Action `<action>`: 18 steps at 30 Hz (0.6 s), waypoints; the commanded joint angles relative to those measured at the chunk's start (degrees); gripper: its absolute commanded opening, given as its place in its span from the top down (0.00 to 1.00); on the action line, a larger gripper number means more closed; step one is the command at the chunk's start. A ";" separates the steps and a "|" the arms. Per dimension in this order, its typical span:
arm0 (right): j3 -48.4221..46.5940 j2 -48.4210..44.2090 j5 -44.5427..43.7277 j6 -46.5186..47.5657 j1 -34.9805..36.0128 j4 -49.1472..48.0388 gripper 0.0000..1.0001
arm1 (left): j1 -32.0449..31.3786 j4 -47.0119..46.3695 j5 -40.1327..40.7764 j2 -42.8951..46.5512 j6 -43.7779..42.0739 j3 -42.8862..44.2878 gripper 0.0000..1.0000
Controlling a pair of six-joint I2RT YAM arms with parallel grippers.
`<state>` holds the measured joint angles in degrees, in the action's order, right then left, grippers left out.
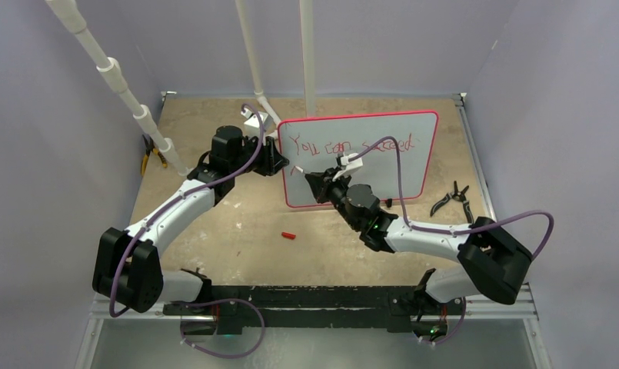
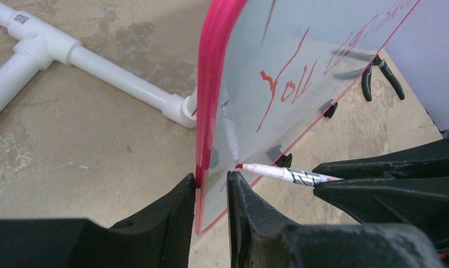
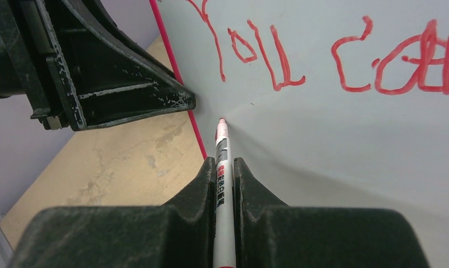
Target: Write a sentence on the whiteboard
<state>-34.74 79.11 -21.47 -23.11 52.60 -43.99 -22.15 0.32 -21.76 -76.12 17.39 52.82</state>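
Tan, scuffed desk [image 1: 214, 231], lilac walls [image 1: 567, 92] around. Mid-desk stands the whiteboard [image 1: 414, 154], the left end effector [image 2: 211, 181] pinching its left edge, evidently to steady it. Pressed tight on a marker [image 3: 222, 139], the right end effector [image 3: 225, 164] holds the tip at the board beneath the red sentence [image 1: 352, 144], likely to start another line.

In your right wrist view the sentence [image 3: 278, 61] runs off the right edge partway through its second word, and the marker [image 3: 221, 137] stays visible between the right gripper's fingers down to the bottom edge. From above, the small red thing [image 1: 289, 235] on the table [image 1: 237, 231] is most likely the marker's cap.
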 commanded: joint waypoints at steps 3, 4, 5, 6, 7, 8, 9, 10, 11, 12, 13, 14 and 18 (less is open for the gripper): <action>-0.14 -2.12 -5.79 -0.09 -0.57 -0.42 1.00 | -0.08 -2.77 -2.15 -0.18 0.67 0.56 0.75; -0.02 -2.12 -5.59 -0.09 -0.57 -0.16 1.00 | -0.08 -2.76 -2.15 -0.19 0.63 0.54 0.75; 0.25 -2.12 -5.36 -0.26 -0.57 0.06 1.00 | -0.08 -2.78 -2.21 -0.18 0.64 0.53 0.75; 0.46 -2.04 -5.15 -0.33 -0.57 0.24 1.00 | -0.08 -2.78 -2.23 -0.17 0.63 0.53 0.75; 0.71 -1.91 -4.77 -0.42 -0.57 0.39 1.00 | -0.08 -2.78 -2.24 -0.17 0.63 0.53 0.75; 0.87 -1.80 -4.49 -0.50 -0.55 0.58 1.00 | -0.08 -2.78 -2.19 -0.17 0.63 0.54 0.75; 1.15 -1.66 -4.26 -0.60 -0.55 0.65 1.00 | -0.08 -2.78 -2.23 -0.17 0.70 0.59 0.75; 1.35 -1.53 -4.06 -0.74 -0.57 0.83 1.00 | -0.08 -2.78 -2.23 -0.17 0.66 0.58 0.75; 1.56 -1.43 -3.88 -0.91 -0.57 1.03 1.00 | -0.08 -2.78 -2.24 -0.22 0.68 0.54 0.75; 1.70 -1.30 -3.65 -1.07 -0.57 1.30 1.00 | -0.08 -2.78 -2.19 -0.18 0.64 0.53 0.75; 1.85 -1.18 -3.47 -1.11 -0.57 1.54 1.00 | -0.08 -2.78 -2.23 -0.17 0.63 0.53 0.75; 2.01 -1.08 -3.34 -1.26 -0.57 1.77 1.00 | -0.08 -2.78 -2.23 -0.17 0.63 0.53 0.75; 2.94 -1.06 -2.81 -1.98 -0.57 1.96 1.00 | -0.08 -2.79 -2.23 -0.19 0.63 0.55 0.75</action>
<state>-32.88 77.84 -22.68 -24.60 52.60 -43.42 -22.15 0.27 -21.76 -76.18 17.39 52.82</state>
